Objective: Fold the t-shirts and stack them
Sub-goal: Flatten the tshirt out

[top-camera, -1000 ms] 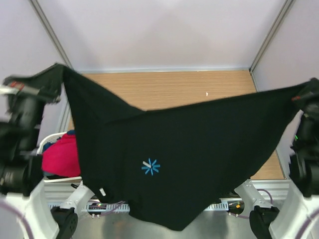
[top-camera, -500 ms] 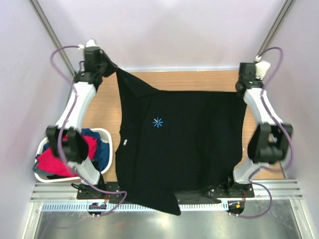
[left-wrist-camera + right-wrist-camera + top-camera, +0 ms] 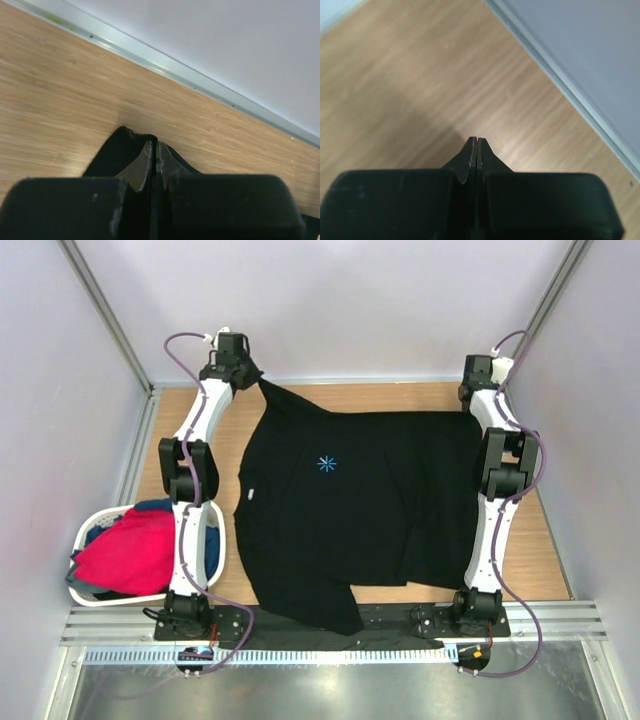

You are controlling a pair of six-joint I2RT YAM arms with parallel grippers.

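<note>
The large black t-shirt [image 3: 350, 510] with a small blue star print lies spread over the wooden table, its near edge hanging over the front rail. My left gripper [image 3: 252, 378] is at the far left and is shut on the shirt's far-left corner; black cloth [image 3: 117, 152] shows round the closed fingers in the left wrist view. My right gripper [image 3: 467, 400] is at the far right and is shut on the shirt's far-right corner. In the right wrist view the jaws [image 3: 476, 142] are closed, with no cloth to be seen between them. A red t-shirt [image 3: 130, 552] and a blue one [image 3: 208, 540] lie in the basket.
A white oval basket [image 3: 95, 528] stands at the near left beside the left arm. The table's back edge [image 3: 360, 381] and grey walls are just beyond both grippers. Bare wood [image 3: 530, 530] shows right of the shirt.
Both arms have reached further toward the back wall and lowered, laying the hanging black t-shirt out flat on the table. Both grippers stay shut on its far corners.
</note>
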